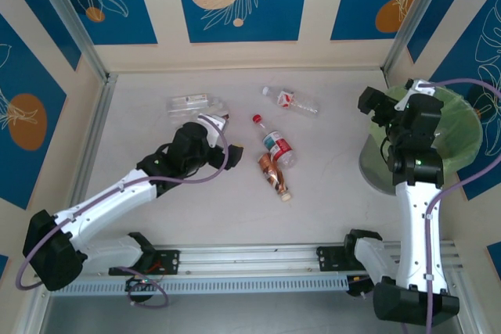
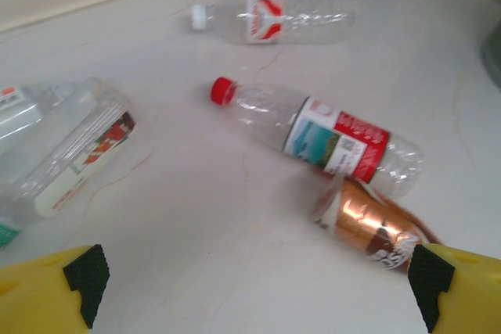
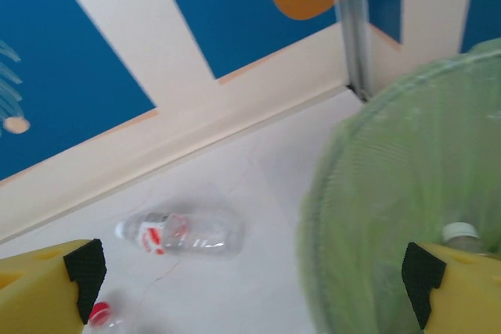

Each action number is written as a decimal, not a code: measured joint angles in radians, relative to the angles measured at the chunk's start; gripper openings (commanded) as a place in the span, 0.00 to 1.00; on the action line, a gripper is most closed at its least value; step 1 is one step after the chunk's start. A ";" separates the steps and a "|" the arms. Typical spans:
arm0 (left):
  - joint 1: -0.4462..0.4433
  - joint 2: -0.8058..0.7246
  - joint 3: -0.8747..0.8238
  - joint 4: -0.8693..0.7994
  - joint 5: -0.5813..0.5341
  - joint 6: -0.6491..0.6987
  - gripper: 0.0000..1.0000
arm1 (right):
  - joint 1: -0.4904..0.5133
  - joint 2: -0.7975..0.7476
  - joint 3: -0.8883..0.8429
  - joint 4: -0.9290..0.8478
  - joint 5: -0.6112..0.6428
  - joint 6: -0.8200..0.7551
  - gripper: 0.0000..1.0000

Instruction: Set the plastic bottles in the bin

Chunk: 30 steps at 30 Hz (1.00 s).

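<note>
Now the left gripper (image 2: 257,275), fingers spread and empty, hangs well left of the bin (image 1: 462,134) near the red-cap bottle (image 2: 317,134), so it should close across its middle, not its neck, while the right gripper (image 3: 252,271), also spread, hovers at the bin's rim.

Overhead camera looks down; both low wrist cameras share the white-capped bottle (image 2: 274,17).
</note>
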 measured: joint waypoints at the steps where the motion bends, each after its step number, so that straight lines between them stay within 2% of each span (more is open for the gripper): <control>1: 0.010 0.003 0.000 -0.008 -0.010 -0.002 1.00 | 0.015 -0.002 0.000 0.007 -0.002 -0.003 1.00; 7: 0.057 0.019 0.049 -0.130 -0.084 -0.031 1.00 | 0.060 -0.003 -0.005 0.029 -0.020 -0.044 0.99; 12: 0.063 0.022 0.067 -0.211 -0.235 -0.111 1.00 | 0.076 -0.011 -0.043 0.045 -0.061 -0.064 0.99; 17: 0.085 0.022 0.020 -0.209 -0.349 -0.141 1.00 | 0.102 -0.047 -0.128 0.071 -0.134 -0.060 0.99; 24: 0.252 0.050 -0.003 -0.213 -0.412 -0.121 1.00 | 0.157 -0.133 -0.266 0.166 -0.206 -0.013 0.99; 30: 0.396 0.129 0.033 -0.212 -0.329 -0.037 1.00 | 0.182 -0.145 -0.313 0.212 -0.235 0.020 1.00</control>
